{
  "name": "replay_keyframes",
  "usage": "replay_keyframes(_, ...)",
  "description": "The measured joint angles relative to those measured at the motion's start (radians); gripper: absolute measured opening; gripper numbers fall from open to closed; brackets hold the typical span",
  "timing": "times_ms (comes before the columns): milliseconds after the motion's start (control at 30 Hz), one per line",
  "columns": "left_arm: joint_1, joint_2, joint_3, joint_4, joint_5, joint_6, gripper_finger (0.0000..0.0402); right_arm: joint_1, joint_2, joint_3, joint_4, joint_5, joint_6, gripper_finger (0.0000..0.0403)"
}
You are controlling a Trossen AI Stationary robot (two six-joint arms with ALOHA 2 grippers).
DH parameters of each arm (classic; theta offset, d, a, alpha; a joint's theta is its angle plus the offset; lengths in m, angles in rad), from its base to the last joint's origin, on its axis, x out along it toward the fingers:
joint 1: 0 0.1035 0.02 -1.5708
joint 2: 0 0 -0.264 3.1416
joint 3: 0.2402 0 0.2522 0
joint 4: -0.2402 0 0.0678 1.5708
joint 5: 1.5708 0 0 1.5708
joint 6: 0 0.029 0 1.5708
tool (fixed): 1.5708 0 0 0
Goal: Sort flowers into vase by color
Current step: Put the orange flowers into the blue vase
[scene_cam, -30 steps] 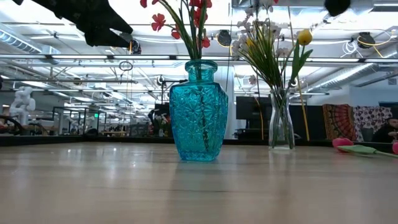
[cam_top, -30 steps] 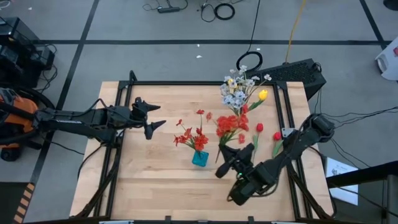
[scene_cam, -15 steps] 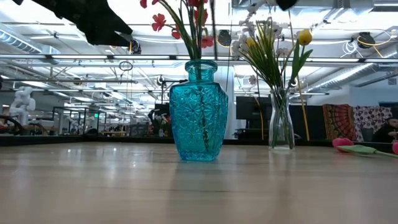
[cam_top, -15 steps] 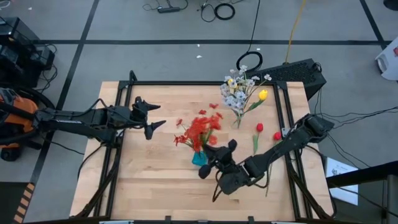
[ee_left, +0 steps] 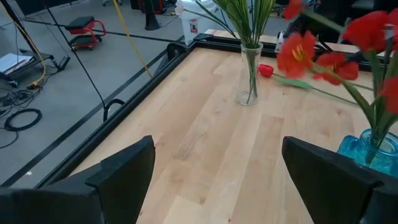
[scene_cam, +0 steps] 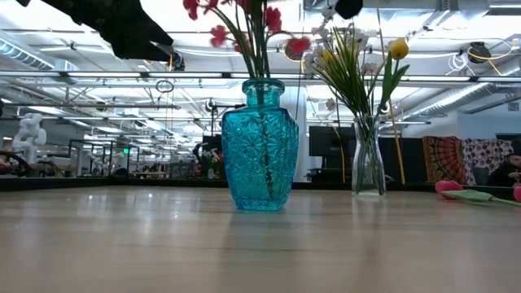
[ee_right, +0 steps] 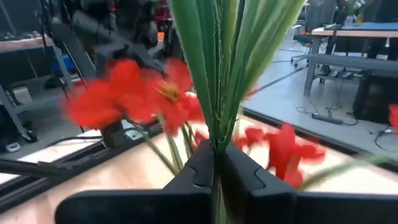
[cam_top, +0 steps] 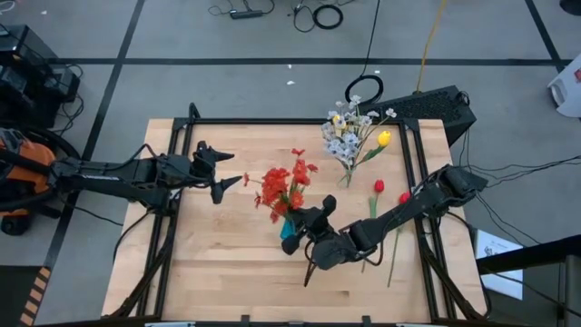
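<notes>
We see the right gripper just beside the blue vase, with its fingers clenched on the green stems of a spray of red blossoms. The blossoms spread away from the gripper toward the left arm, and they stand above the mouth of the vase. The long axis of the spray runs from the flower heads down past the fingers, and the low view shows stems inside the blue glass, so we judge that the spray is already partly in the vase and the coming move is to let it sink straight down. Which stems in the glass belong to this spray we cannot tell. The left gripper waits well apart from the vase with its fingers spread wide and holding nothing, so the right arm is clearly the nearer one. Beyond the right gripper, toward the far edge of the table, a clear vase holds whitish sprigs and a yellow tulip. Two red tulips lie flat on the wood beside the right arm. In the low view the gripper itself is cut off at the top edge, and in the right wrist view the blossoms are too blurred to count.
</notes>
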Motion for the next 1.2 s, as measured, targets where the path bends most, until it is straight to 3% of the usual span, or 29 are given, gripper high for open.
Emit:
replay_keyframes(167,0.000,0.000,0.000,-0.001,0.000,0.000,0.0354,0.000,0.064,-0.012,0.000,-0.010,0.103,0.0000)
replay_keyframes(400,0.000,0.000,0.000,-0.001,0.000,0.000,0.0354,0.000,0.121,-0.013,0.039,-0.024,0.116,0.0001)
replay_keyframes(700,0.000,0.000,0.000,-0.001,0.000,0.019,0.0354,0.001,0.099,-0.013,0.023,-0.029,0.060,0.0060)
replay_keyframes(967,0.000,0.000,0.000,0.000,0.000,0.019,0.0354,0.004,0.015,-0.013,-0.146,-0.163,0.108,0.0108)
replay_keyframes(1200,0.000,0.000,0.000,0.001,0.000,0.018,0.0354,0.000,-0.071,-0.013,-0.484,-0.304,0.382,0.0131)
